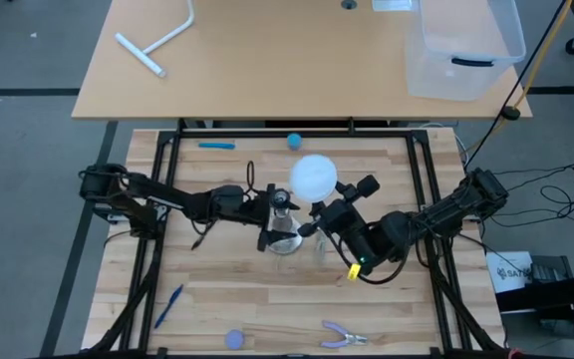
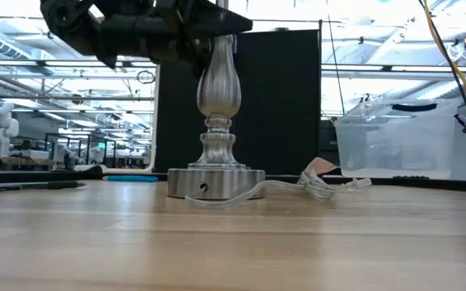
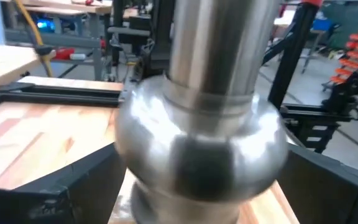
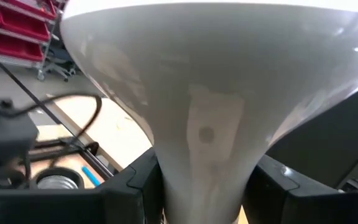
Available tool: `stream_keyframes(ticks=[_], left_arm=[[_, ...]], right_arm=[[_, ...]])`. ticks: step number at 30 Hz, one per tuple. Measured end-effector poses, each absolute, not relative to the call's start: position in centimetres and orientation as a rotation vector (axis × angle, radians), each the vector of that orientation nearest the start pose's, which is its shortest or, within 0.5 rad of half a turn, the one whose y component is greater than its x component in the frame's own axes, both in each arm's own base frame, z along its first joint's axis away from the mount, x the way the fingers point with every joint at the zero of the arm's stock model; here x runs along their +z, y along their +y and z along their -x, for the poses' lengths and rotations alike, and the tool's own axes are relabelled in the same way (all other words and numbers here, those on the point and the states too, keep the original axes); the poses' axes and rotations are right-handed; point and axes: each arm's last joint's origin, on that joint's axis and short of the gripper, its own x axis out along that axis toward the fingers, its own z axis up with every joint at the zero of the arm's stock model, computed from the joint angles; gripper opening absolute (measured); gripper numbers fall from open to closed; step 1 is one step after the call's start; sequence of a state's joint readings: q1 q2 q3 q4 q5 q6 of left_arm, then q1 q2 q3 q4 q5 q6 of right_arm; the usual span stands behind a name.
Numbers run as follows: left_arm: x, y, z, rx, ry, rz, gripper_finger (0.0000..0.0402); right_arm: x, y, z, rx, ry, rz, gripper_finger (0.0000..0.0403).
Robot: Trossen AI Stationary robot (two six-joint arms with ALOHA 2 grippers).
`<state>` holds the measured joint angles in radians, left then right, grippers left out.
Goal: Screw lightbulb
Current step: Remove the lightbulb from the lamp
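lightbulb (image 1: 314,176) held by its neck in the right gripper (image 1: 324,213), just beside the silver stand (image 1: 283,237) – left gripper (image 1: 270,214) spread wide around the stem, seemingly not clamping – next, bulb must align over socket

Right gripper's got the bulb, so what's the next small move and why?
Probably carry the bulb over the stand's socket. The right gripper grips its neck, but it sits beside the stand, not above it; the left gripper flanks the stem.
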<state>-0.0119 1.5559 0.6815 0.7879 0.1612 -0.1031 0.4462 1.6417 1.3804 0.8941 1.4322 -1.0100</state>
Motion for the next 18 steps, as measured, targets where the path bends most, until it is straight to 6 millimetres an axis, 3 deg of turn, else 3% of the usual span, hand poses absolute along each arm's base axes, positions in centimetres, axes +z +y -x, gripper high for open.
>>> stream_keyframes(ticks=[7, 12, 18], left_arm=[[24.0, -1.5, -29.3, -0.072, 0.064, 0.006, 0.0387], [25.7, -1.5, -26.1, 0.002, -0.022, -0.047, 0.0387], [26.1, -0.9, -21.6, 0.125, -0.105, -0.072, 0.0387]], right_arm=[[39.9, 11.2, -33.4, -1.066, 0.168, 0.401, 0.0156], [39.2, 9.7, -34.2, -1.12, 0.226, 0.43, 0.0156], [38.4, 7.2, -35.1, -1.208, 0.306, 0.464, 0.0156]])
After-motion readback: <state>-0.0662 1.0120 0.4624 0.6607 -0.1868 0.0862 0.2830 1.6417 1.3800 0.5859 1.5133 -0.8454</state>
